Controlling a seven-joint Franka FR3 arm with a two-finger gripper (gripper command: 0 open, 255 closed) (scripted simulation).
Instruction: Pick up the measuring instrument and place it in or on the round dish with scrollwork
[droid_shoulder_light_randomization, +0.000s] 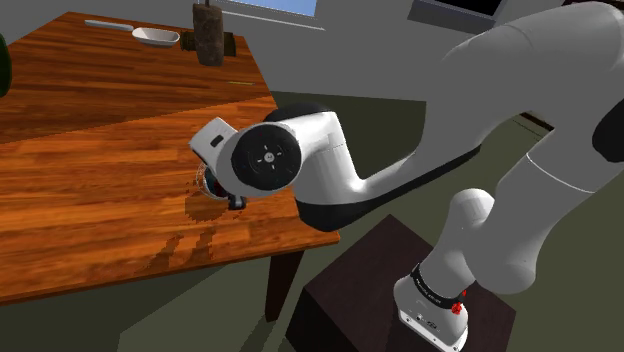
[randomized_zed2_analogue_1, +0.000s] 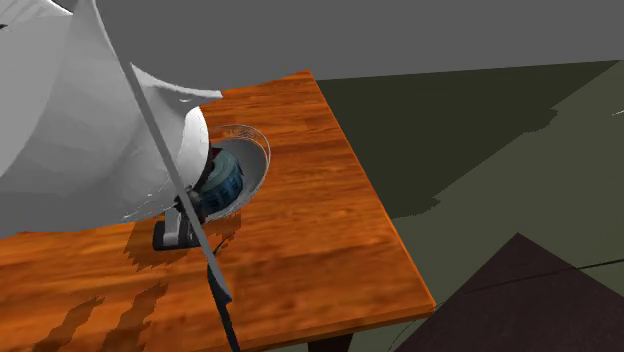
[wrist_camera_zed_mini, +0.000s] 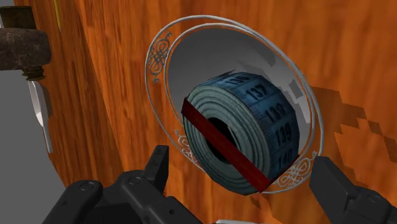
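Observation:
The measuring instrument is a rolled blue tape measure (wrist_camera_zed_mini: 245, 127) with printed numbers and a dark red band across its coil. It lies on its side inside the round glass dish (wrist_camera_zed_mini: 159, 57), whose rim carries white scrollwork. My gripper (wrist_camera_zed_mini: 240, 159) hangs just above the dish and is open, a black finger on either side of the roll, neither touching it. In the second exterior view the tape measure (randomized_zed2_analogue_1: 222, 185) sits in the dish (randomized_zed2_analogue_1: 258, 150) under my white hand. In the shoulder view my arm hides most of the dish (droid_shoulder_light_randomization: 204, 181).
The dish stands on a wooden table (droid_shoulder_light_randomization: 90, 190) close to its near corner and edge (randomized_zed2_analogue_1: 400, 260). At the far end are a brown block (droid_shoulder_light_randomization: 208, 35) and a white scoop with a long handle. The dark stand (droid_shoulder_light_randomization: 380, 290) sits beside the table.

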